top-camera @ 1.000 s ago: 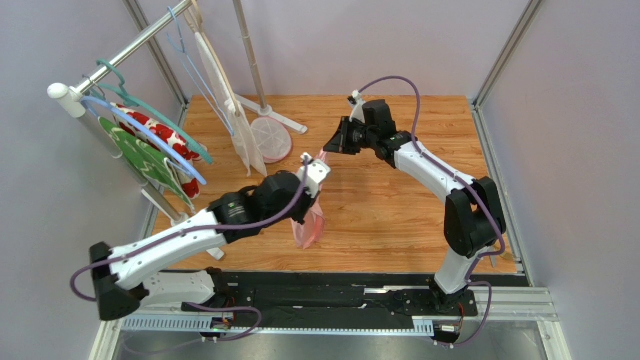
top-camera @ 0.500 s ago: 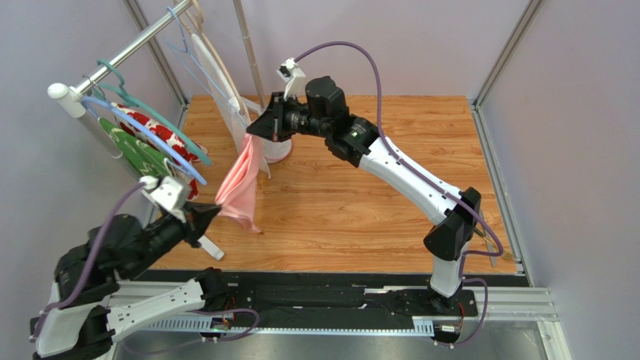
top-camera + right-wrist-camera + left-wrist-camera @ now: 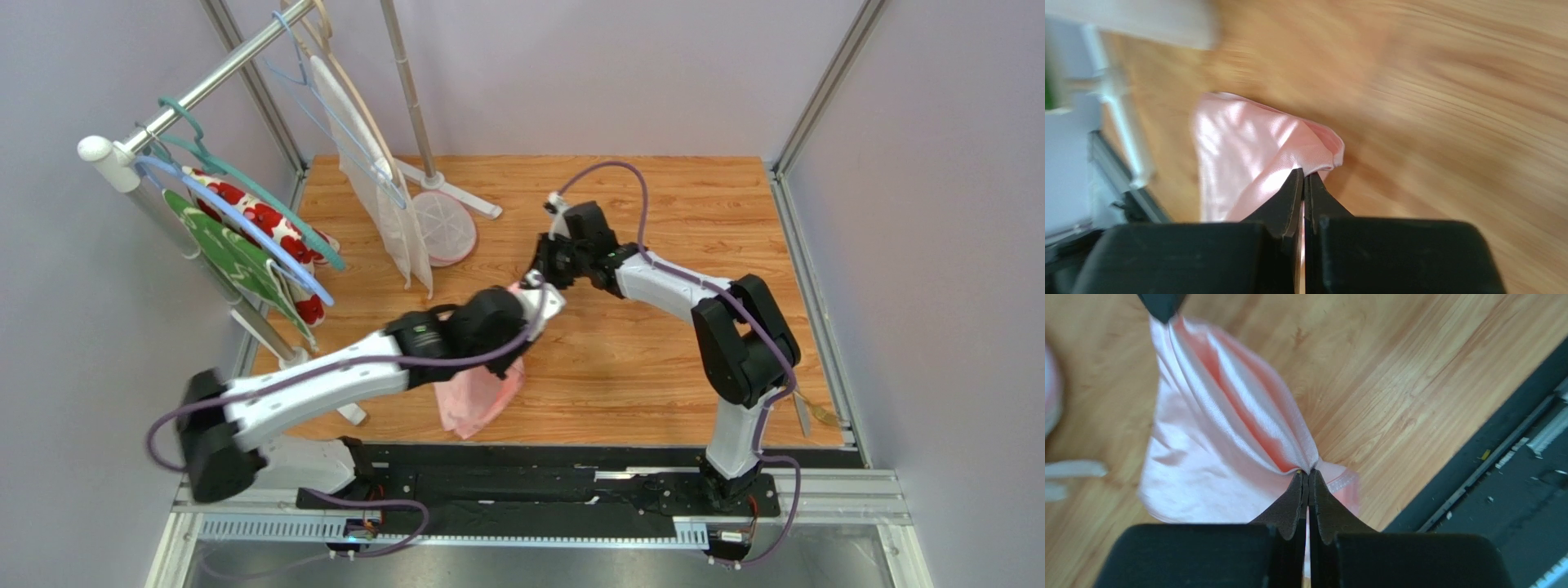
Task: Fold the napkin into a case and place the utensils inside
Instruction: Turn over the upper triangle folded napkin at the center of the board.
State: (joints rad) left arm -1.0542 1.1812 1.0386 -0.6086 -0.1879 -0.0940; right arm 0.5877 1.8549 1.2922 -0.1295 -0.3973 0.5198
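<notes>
Napkin (image 3: pixel 481 398) hangs bunched over the wooden table (image 3: pixel 613 368), pinched tight in my left gripper (image 3: pixel 1308 475) and my right gripper (image 3: pixel 1303 176), so I should draw them apart evenly and lay it flat.

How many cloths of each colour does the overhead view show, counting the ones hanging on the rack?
pink napkin: 1
green cloth: 1
white cloth with red flowers: 1
off-white cloth: 1
Total: 4
</notes>
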